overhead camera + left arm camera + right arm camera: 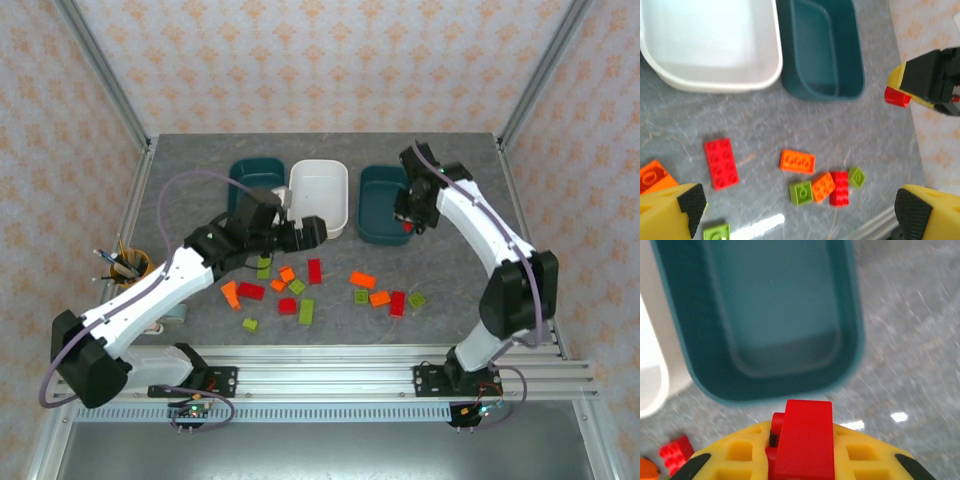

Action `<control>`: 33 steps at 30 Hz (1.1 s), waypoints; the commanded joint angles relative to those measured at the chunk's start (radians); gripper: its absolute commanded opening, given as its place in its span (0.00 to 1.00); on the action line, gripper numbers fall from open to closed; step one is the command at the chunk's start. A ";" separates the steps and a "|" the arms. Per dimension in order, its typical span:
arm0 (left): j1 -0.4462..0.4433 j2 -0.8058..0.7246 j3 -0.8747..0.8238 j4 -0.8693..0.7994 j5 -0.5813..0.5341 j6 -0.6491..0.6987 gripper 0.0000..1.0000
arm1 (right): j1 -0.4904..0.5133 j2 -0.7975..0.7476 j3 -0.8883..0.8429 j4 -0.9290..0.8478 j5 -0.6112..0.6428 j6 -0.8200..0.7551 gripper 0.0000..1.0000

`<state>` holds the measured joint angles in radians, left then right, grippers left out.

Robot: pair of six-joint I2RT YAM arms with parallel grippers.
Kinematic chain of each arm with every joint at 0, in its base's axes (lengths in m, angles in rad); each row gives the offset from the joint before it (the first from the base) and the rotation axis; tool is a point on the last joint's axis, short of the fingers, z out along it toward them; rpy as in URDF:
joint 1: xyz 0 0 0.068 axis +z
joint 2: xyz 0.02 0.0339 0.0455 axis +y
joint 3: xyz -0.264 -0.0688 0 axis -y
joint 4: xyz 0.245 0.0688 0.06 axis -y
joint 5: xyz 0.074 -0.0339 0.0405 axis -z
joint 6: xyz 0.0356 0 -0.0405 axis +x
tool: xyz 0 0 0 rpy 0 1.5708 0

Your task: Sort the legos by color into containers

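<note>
Red hard plastic sits in the pinch of the right gripper (410, 220): one small red lego (804, 437), standing on edge between the yellow fingers, which are pressed shut on its studded face and the face opposite. Judging by its looks, the brick is light and quite stiff, so it will not bend or crush, but its glossy sides are likely slippery. A hold across the flat sides seems safer than one on the studs. It also looks likely to bounce or skid if let fall from any height. The gripper holds it at the near end of the right teal tub (780, 305), whose floor is bare and holds nothing that shows. Next to that tub is the white tub (710, 40), also empty as far as its inside shows. The left teal tub (250, 172) lies beyond it, partly hidden by the left arm, so its contents cannot be told. The left gripper (312, 231) hangs spread wide with nothing in it, above the loose legos (300, 285). These lie scattered red, orange and lime green on the grey table (450, 270) nearer the arm bases, among them a red oblong (720, 163) and an orange one (797, 161).
</note>
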<state>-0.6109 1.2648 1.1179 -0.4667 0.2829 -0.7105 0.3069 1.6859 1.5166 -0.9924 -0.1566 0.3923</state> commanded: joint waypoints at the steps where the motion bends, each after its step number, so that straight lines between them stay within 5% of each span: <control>1: 0.041 0.049 0.084 0.035 0.029 -0.026 1.00 | -0.001 0.175 0.101 -0.011 0.016 0.022 0.22; 14: 0.096 0.248 0.272 -0.039 0.022 -0.032 1.00 | -0.009 0.612 0.463 -0.062 -0.004 0.055 0.24; 18: 0.096 0.237 0.255 -0.068 0.007 -0.033 1.00 | -0.011 0.665 0.526 -0.110 0.002 0.050 0.35; 22: 0.097 0.208 0.251 -0.141 -0.037 -0.033 1.00 | -0.001 0.583 0.514 -0.092 0.035 0.038 0.52; 29: 0.119 0.121 0.214 -0.427 -0.212 -0.112 1.00 | 0.076 0.327 0.487 -0.048 0.106 -0.026 0.54; 33: 0.175 0.021 0.082 -0.580 -0.281 -0.182 0.95 | 0.171 0.078 0.223 0.210 -0.067 -0.089 0.55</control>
<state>-0.4728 1.3441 1.2827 -0.8341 0.1097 -0.8211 0.4129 1.9232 1.8488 -0.9279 -0.1322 0.3630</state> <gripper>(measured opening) 0.969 0.545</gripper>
